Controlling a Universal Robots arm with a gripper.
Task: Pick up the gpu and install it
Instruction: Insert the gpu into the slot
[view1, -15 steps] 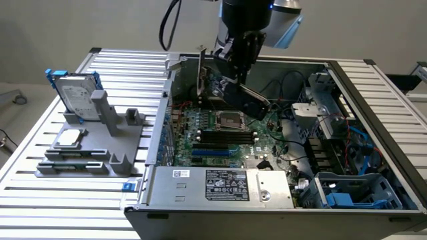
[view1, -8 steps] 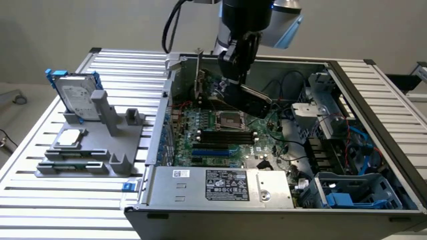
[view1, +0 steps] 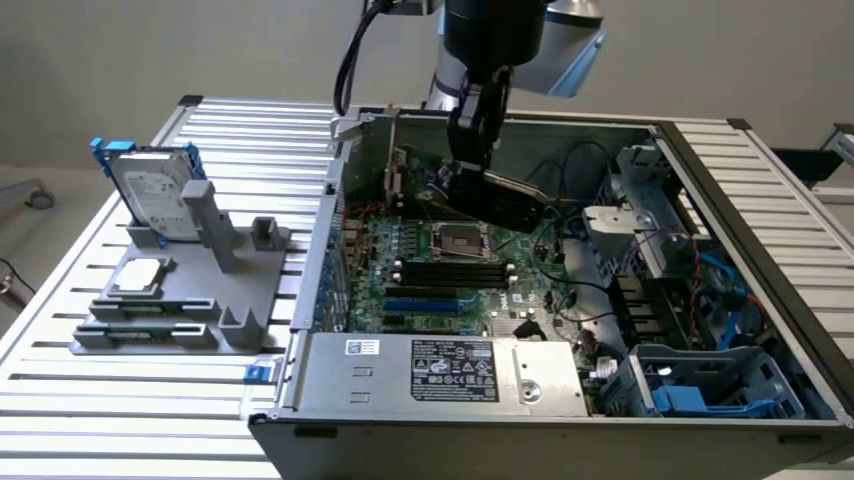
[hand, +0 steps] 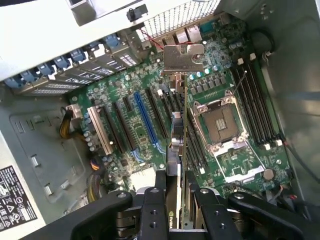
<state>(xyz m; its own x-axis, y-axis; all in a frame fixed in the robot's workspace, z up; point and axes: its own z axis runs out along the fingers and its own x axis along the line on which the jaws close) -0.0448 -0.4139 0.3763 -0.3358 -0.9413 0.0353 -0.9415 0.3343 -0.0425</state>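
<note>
My gripper (view1: 470, 160) is lowered into the open computer case (view1: 747, 250) and is shut on the gpu (view1: 511, 205). The card's black cooler cover faces the exterior view's near side, and it hangs tilted just above the green motherboard (view1: 441, 270). In the wrist view the gpu (hand: 176, 132) appears edge-on between the black fingers (hand: 159, 192) of my gripper (hand: 175, 182). Its silver end bracket (hand: 183, 57) points toward the case's rear slots. The card hovers between the long blue slot (hand: 146, 122) and the processor socket (hand: 223, 123).
A silver power supply (view1: 434, 370) fills the case's near side, and blue drive cages (view1: 707, 390) with cables sit at the exterior view's right. On the slatted table, a grey fixture (view1: 187, 300) holds a blue-framed hard drive (view1: 150, 185) and a small silver chip (view1: 142, 277).
</note>
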